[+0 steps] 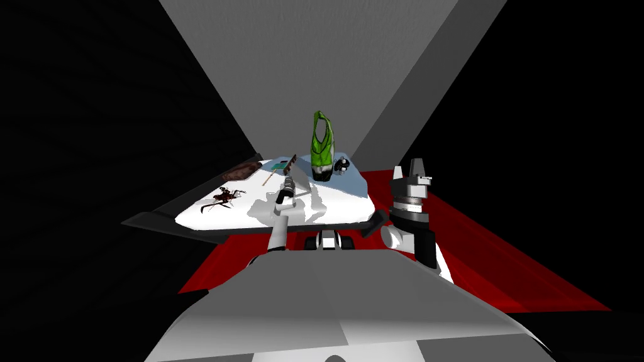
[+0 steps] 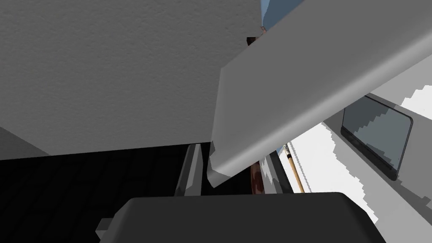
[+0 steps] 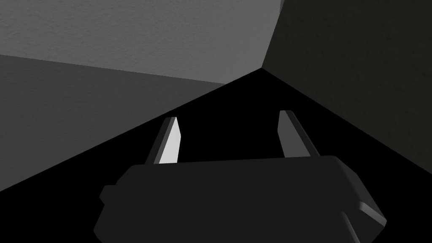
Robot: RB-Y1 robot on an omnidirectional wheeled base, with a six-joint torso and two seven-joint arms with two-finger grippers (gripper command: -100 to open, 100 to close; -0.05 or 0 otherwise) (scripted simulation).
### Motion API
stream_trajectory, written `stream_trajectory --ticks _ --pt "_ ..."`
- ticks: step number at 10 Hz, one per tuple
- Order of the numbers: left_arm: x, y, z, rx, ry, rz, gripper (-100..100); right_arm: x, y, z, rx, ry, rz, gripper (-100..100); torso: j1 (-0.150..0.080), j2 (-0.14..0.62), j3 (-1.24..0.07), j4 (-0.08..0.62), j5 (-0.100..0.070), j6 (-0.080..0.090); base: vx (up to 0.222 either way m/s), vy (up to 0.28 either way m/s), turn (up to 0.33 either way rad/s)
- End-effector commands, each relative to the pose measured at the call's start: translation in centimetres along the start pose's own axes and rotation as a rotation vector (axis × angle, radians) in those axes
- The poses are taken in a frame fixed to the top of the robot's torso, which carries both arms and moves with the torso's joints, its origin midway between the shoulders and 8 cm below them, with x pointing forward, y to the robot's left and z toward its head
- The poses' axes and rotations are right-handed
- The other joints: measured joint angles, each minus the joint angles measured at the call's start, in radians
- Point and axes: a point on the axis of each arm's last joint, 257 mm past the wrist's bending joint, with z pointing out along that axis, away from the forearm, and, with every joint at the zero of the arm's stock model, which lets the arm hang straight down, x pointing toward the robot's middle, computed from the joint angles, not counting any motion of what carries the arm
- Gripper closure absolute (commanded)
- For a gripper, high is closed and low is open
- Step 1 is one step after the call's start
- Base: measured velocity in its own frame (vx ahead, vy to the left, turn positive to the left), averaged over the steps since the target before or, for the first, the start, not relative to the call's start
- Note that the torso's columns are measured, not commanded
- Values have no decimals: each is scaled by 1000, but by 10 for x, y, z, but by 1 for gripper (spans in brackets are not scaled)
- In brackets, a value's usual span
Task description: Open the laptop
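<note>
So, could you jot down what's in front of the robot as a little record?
table: white, holding a green bag and small oddments
laptop lid: grey, raised partway
left arm: reaching over the table, jaws partly open around the lid's corner
right arm: raised beside the table, jaws open

The table [image 1: 339,204] was white with a dark grey rim, on a red floor [image 1: 490,251]. At the table's twelve o'clock stood a bright green bag [image 1: 322,146] with a white band and a black foot. At the bag's three o'clock was a small black-and-white thing [image 1: 343,165]. At the table's ten o'clock lay a reddish-brown patch [image 1: 242,170], perhaps mottled, and at eight o'clock a dark red and black spidery shape [image 1: 223,198]. The laptop [image 2: 303,76] was plain light grey. The panel [image 2: 375,135] was dark slate, the stick [image 2: 295,173] tan.
</note>
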Motion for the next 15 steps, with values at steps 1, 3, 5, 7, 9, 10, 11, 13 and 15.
stream_trajectory --ticks 1,3,5,7,9,10,11,13,15 --pt "3 14 0 -13 4 -114 100 0 0 0 0 0 0 0 -1 1 1 1 0 -1 23 97 -4" --pt "3 25 -2 -23 4 -197 100 0 0 0 0 0 0 0 -1 3 2 1 -1 -1 11 92 -10" --pt "3 36 -3 -33 0 -281 100 0 0 0 0 0 0 0 0 5 3 2 -1 -2 -7 83 -8" --pt "3 51 -10 -38 -5 -342 100 0 0 0 0 0 0 0 -5 6 4 3 -2 -2 4 53 -47" --pt "3 66 -18 -39 -14 -426 100 0 0 0 0 0 0 0 1 6 4 2 0 -1 12 128 -124" --pt "3 51 -9 -43 -3 -394 -100 0 0 0 0 0 0 0 1 5 3 2 0 -3 -6 37 32" --pt "3 45 -7 -44 0 -394 -100 0 0 0 0 0 0 0 -5 6 3 2 -2 -2 -23 -31 51" --pt "3 34 -2 -45 6 -393 -100 0 0 0 0 0 0 0 -6 6 4 3 -3 -1 -20 -45 34" --pt "3 23 2 -45 12 -392 -100 0 0 0 0 0 0 0 -2 7 4 4 -2 -2 -9 -30 27"
